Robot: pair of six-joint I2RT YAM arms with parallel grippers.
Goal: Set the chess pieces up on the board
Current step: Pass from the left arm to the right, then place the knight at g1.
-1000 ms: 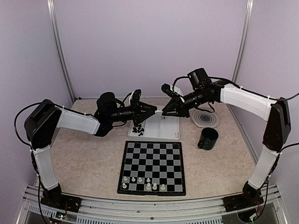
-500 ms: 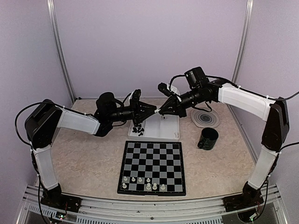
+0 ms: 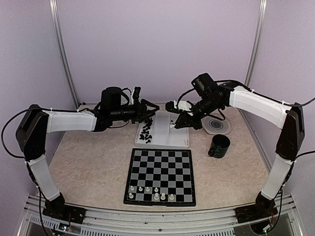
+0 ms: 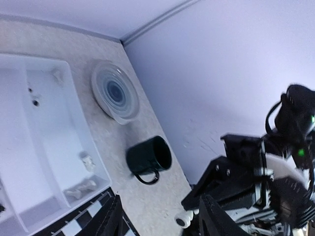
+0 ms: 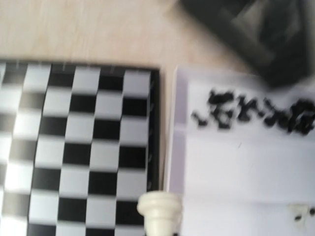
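Note:
The board (image 3: 160, 153) lies in the middle of the table, with several white chess pieces (image 3: 150, 192) on its two near rows. Black pieces (image 3: 145, 132) lie heaped in the white tray (image 3: 170, 140) behind it. My right gripper (image 3: 177, 122) hangs over the tray, shut on a white piece (image 5: 158, 210), which also shows in the left wrist view (image 4: 184, 219). My left gripper (image 3: 150, 109) is open and empty above the tray's left end; its jaws stand wide apart. A few white pieces (image 4: 81, 186) lie in the tray.
A dark green mug (image 3: 218, 146) stands right of the board's far corner. A round grey ribbed disc (image 3: 216, 124) lies behind it. Walls close in the back and both sides.
The two grippers met tip to tip over the tray; now the left one has drawn back to the left and the right one has pulled away holding the white piece.

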